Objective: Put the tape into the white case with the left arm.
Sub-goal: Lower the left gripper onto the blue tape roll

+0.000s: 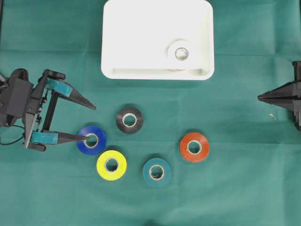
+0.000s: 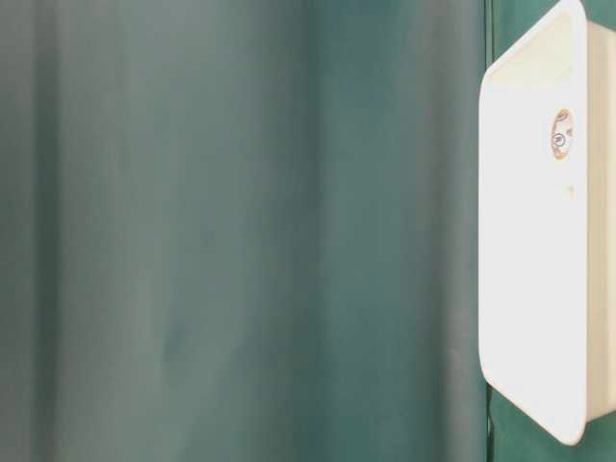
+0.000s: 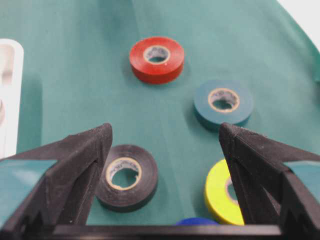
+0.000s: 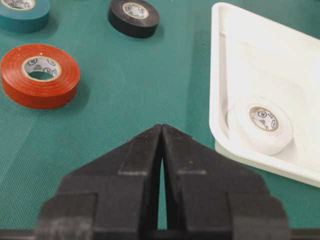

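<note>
Green cloth (image 1: 235, 188) covers whole work surface, faint creases showing. White case (image 1: 141, 56) lies on it at far middle (raised rim, rounded corners). Five tape rolls lie flat on cloth nearer front, all apart from one another: black roll (image 1: 130, 120) just below case, blue roll (image 1: 91, 140) to its left, yellow roll (image 1: 111, 165) beside blue, teal roll (image 1: 156, 172) in middle, red roll (image 1: 194, 147) to right.

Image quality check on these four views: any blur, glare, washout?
Overhead: sharp, even light, but the white roll nearly vanishes against the white case. Table-level: rotated sideways, mostly blank green cloth. Left wrist: fingers soft, near rolls slightly blurred. Right wrist: closed gripper blurry, cloth weave crisp.
</note>
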`<act>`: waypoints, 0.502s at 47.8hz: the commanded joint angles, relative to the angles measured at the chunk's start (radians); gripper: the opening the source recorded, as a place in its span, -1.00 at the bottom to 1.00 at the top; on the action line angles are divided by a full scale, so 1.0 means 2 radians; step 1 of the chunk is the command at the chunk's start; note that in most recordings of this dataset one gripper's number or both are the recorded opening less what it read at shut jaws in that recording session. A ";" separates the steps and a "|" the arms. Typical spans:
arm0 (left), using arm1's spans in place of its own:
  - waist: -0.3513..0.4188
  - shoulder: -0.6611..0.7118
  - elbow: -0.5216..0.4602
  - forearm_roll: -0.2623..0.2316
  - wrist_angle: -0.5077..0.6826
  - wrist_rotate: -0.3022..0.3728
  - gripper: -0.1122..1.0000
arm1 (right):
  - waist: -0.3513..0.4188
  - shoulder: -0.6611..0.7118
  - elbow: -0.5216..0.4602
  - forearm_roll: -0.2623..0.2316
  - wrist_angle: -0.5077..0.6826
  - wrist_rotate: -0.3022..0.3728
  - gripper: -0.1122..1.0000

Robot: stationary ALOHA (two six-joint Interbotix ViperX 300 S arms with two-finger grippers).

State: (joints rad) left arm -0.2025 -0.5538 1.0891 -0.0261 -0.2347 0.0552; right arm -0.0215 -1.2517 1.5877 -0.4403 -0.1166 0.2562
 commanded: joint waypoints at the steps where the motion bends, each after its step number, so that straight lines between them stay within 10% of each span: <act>1: -0.003 0.004 -0.002 -0.001 0.004 -0.002 0.79 | 0.000 0.005 0.007 -0.004 -0.005 0.000 -0.97; 24: -0.009 0.074 -0.004 -0.001 0.080 -0.037 0.79 | 0.000 0.005 0.008 -0.004 -0.005 0.000 -0.97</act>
State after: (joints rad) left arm -0.2163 -0.4264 1.1075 -0.0261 -0.0844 -0.0138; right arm -0.0215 -1.2502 1.5877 -0.4403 -0.1181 0.2562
